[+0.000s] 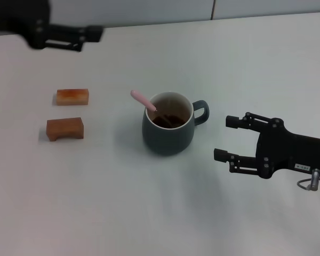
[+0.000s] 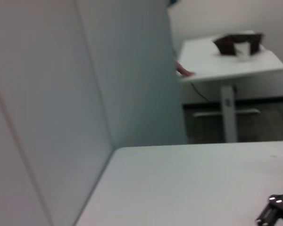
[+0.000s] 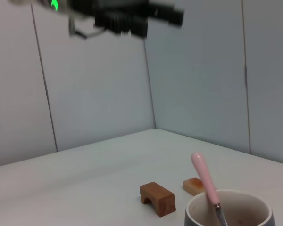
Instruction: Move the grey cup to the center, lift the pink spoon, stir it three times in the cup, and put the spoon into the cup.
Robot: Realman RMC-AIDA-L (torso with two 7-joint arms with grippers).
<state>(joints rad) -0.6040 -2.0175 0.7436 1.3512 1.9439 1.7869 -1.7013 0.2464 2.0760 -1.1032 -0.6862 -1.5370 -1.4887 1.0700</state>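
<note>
With the pink spoon (image 1: 143, 100) already leaning in the grey cup (image 1: 168, 128), the right gripper (image 1: 228, 138), fingers spread at the cup's 3 o'clock, could knock the handle and slop the liquid; the left gripper (image 1: 90, 34), fingers unclear, sits far at 10 o'clock.

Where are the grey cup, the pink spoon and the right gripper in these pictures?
the grey cup (image 1: 167, 140): head view, on its outer front wall.
the pink spoon (image 1: 140, 98): head view, on its pink handle above the rim.
the right gripper (image 1: 227, 138): head view, midway between its open fingertips.
</note>
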